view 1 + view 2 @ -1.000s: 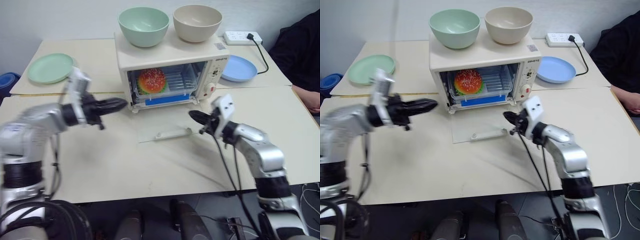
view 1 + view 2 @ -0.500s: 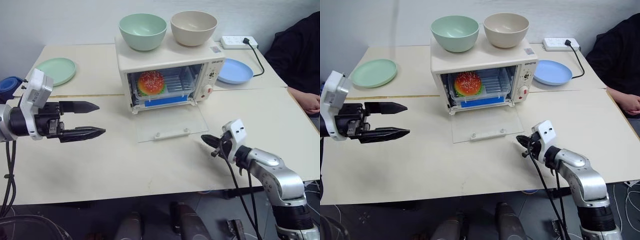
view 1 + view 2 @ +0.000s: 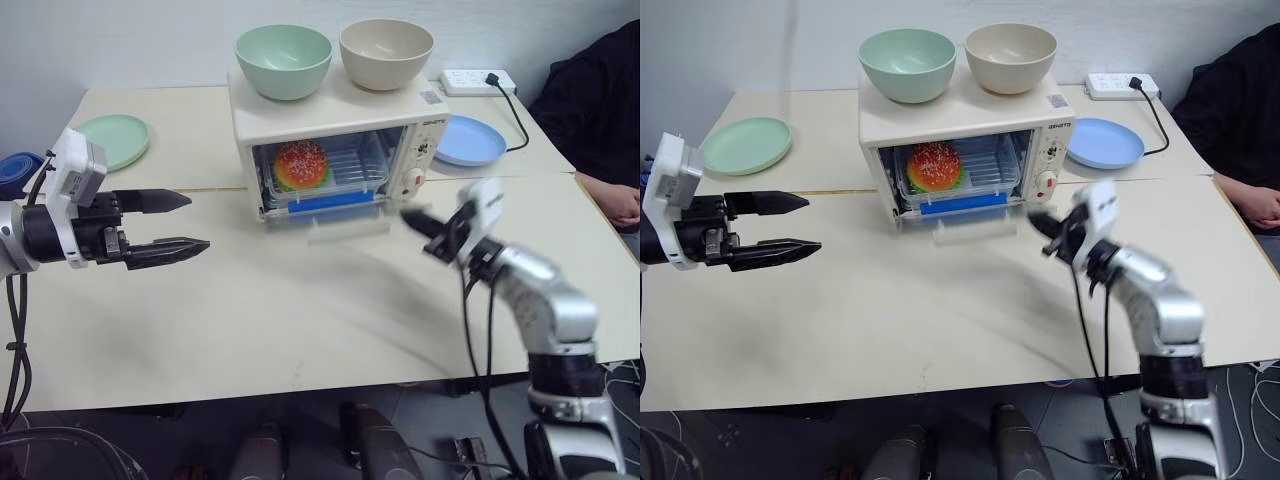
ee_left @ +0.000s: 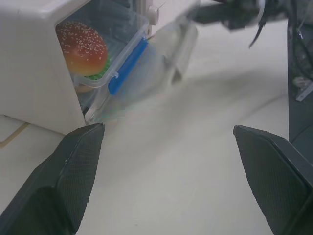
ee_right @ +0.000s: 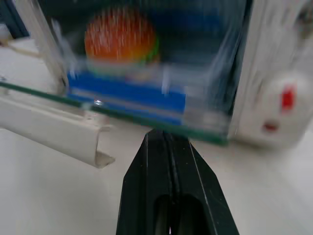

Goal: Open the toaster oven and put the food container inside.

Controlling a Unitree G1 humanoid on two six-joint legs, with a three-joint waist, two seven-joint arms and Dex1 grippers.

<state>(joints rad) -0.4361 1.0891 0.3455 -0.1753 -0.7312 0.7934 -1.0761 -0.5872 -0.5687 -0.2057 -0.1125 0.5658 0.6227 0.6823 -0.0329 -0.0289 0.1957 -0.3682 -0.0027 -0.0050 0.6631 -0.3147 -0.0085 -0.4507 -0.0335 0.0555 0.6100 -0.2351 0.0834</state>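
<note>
The cream toaster oven (image 3: 335,110) stands mid-table. Its glass door (image 3: 322,222) hangs partly raised, blurred, with the white bar handle (image 5: 58,133) along its free edge. Inside sits the food container (image 3: 325,172), clear with a blue clip (image 4: 128,66) and a sesame burger (image 3: 303,164). My right gripper (image 3: 412,218) is shut and empty, its tip just under the door's right end. Well left of the oven, my left gripper (image 3: 195,222) is open and empty, pointing toward it.
A green bowl (image 3: 283,60) and a beige bowl (image 3: 386,52) rest on the oven top. A green plate (image 3: 112,140) lies at the far left. At the far right are a blue plate (image 3: 470,138) and a power strip (image 3: 476,77). A person sits at the right edge (image 3: 600,100).
The door, lying flat on the table before, has swung partly up as my right gripper rose under it. My left gripper opened and drew back left, away from the oven.
</note>
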